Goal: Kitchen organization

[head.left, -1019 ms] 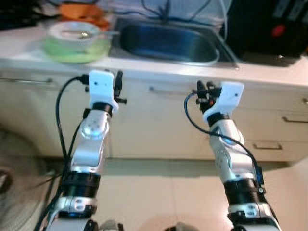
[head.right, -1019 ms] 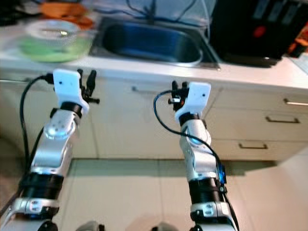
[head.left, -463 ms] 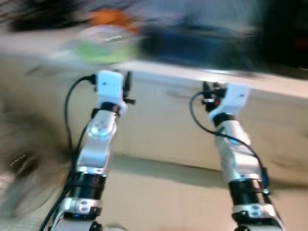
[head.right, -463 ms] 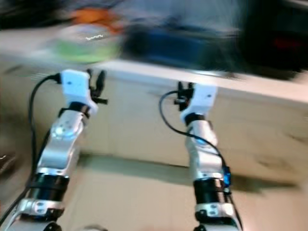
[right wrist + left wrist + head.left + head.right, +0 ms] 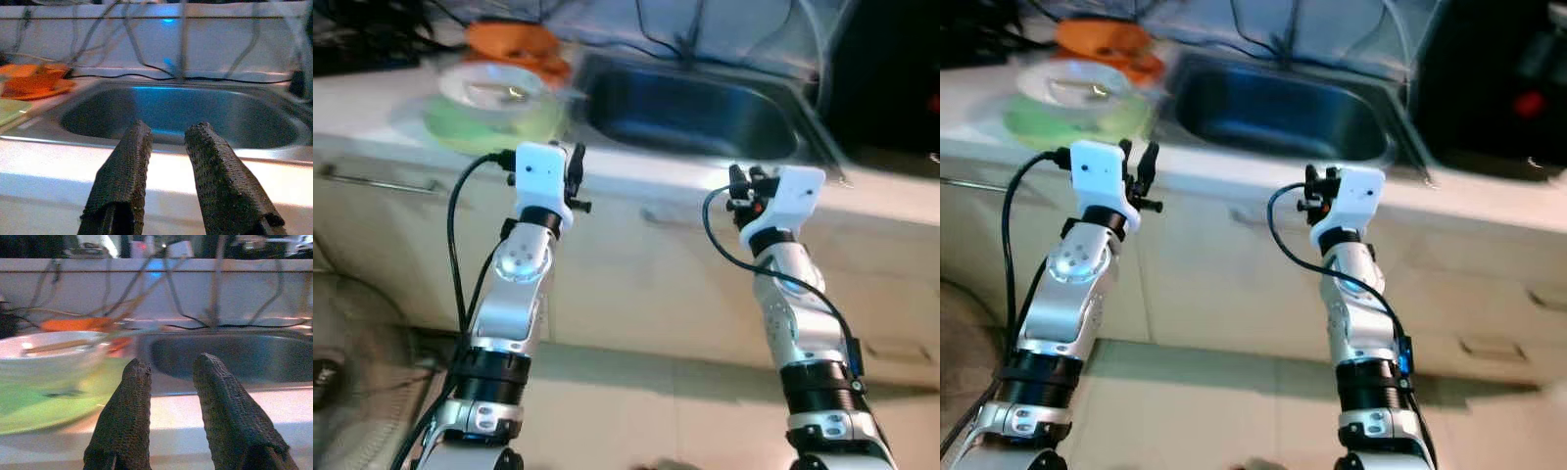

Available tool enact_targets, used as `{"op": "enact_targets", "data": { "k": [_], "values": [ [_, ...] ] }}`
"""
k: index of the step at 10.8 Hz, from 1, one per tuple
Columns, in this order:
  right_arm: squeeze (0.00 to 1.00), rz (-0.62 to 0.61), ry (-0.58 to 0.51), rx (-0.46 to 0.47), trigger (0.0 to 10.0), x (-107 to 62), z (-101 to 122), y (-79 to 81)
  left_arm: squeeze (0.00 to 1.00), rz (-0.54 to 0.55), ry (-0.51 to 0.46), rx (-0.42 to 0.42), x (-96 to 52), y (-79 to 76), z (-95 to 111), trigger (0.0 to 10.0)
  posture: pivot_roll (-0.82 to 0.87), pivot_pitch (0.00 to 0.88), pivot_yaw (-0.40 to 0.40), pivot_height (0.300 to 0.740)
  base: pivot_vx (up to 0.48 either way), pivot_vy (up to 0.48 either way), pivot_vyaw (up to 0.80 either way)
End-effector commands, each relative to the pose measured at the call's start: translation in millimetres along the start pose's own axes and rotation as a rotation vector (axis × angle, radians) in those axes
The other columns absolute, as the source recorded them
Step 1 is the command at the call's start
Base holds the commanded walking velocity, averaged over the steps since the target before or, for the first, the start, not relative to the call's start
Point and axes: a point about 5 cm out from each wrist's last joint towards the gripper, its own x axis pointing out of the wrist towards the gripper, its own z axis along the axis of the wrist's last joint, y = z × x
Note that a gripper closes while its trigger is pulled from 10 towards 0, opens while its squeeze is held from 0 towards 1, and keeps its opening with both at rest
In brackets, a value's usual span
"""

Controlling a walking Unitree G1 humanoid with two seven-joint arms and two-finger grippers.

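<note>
- My view has swung since a second ago and sharpened after a blur; the sink (image 5: 690,108) now sits centred ahead.
- Left pincer (image 5: 171,382) and right pincer (image 5: 166,144) raised before the tabletop (image 5: 636,171), fingers slightly spread, empty.
- White bowl (image 5: 494,86) on green plate (image 5: 460,122), left of the sink; I judge organizing not yet begun.

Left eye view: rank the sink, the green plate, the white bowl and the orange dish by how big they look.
1. sink
2. green plate
3. white bowl
4. orange dish, though it sits farther back and partly hidden, so its rank is unsure.
</note>
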Motion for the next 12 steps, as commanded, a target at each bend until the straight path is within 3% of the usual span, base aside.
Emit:
{"op": "enact_targets", "data": {
  "k": [1,7,12],
  "values": [
    [0.00,0.008,0.001,0.023,10.0,0.8,0.2,5.1,0.00,0.003,-0.012,0.005,0.4,3.4,3.4,10.0,-0.04,0.033,-0.115,0.719,0.480,0.000,0.00],
    [0.00,0.029,-0.010,0.037,10.0,0.6,0.2,9.7,0.00,-0.038,-0.013,0.015,-1.4,-2.1,3.2,10.0,-0.04,0.035,-0.117,0.719,0.480,0.000,-0.13],
    [0.00,0.029,-0.013,0.047,10.0,-0.1,-0.3,11.0,0.00,-0.163,-0.094,0.029,-13.0,-15.3,15.7,10.0,-0.03,0.035,-0.118,0.719,0.000,0.000,0.00]
  ]
}}
